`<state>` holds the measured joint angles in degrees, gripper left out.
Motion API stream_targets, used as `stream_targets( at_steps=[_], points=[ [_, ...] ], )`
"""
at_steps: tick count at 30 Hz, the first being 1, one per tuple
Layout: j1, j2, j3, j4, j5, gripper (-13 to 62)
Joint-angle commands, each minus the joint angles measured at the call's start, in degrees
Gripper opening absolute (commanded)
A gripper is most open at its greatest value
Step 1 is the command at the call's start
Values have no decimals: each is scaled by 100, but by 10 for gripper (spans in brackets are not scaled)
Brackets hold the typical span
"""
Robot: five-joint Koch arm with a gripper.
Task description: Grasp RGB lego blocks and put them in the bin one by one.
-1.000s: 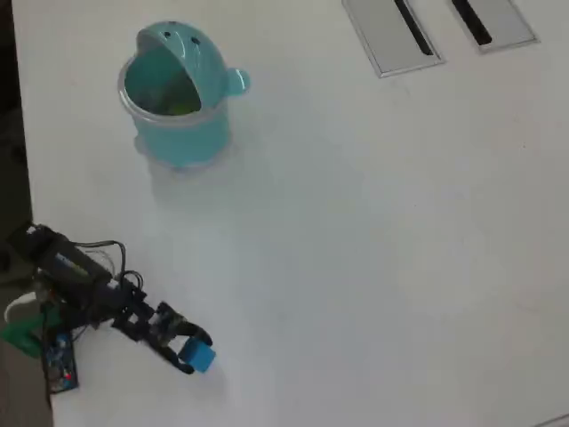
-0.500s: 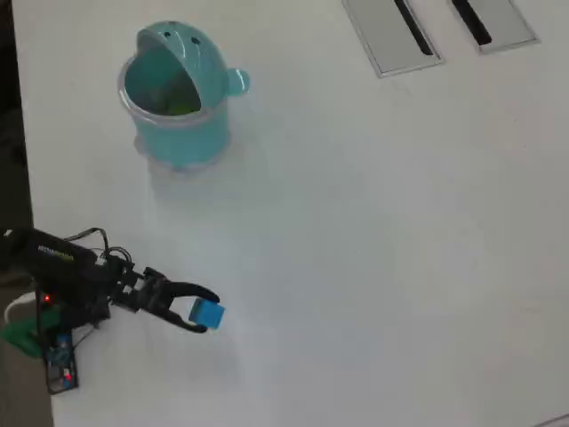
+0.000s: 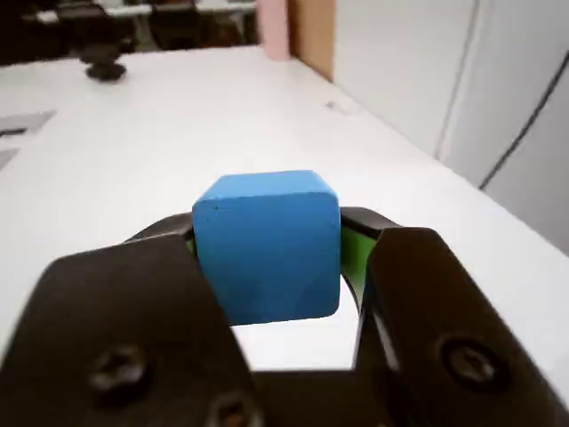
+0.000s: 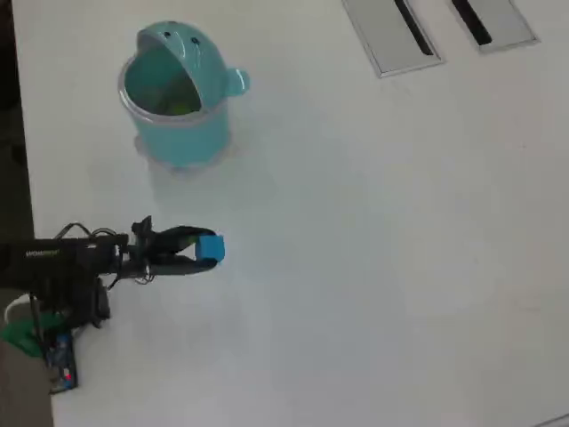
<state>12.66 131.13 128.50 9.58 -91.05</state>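
Observation:
A light blue cube [image 3: 267, 247] fills the middle of the wrist view, pinched between the two black jaws of my gripper [image 3: 267, 258], which is shut on it. In the overhead view the gripper [image 4: 206, 249] holds the same blue cube [image 4: 210, 247] out at the left of the table, below the teal bin [image 4: 182, 129]. The bin stands upright at the upper left, its hood with two dark dots at the back. A yellow-green shape [image 4: 178, 107] shows inside the bin. No red cube shows in either view.
Two flat grey plates with black slots [image 4: 396, 36] lie at the table's top right in the overhead view. The arm's base, cables and a green clamp [image 4: 22, 334] sit at the left edge. The white table [image 4: 373, 249] stretches to the right.
The arm has swung upward in the overhead view, carrying the blue cube from the lower left toward the bin. The gripper stays shut on the cube.

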Motion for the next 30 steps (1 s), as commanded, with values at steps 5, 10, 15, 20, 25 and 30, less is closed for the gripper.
stream_targets(
  at_steps=[5,10,15,20,25,30],
  points=[
    [-1169,466,-343,-940,-360,117],
    [-2083,457,-483,-1099,-659,117],
    [-3243,422,-606,-1107,-1046,112],
    [-4843,-149,-1274,-1028,-1354,101],
    [-5520,-1336,-2215,-993,-1301,102],
    [-6091,-2716,-3595,-791,-1301,103]
  ],
)
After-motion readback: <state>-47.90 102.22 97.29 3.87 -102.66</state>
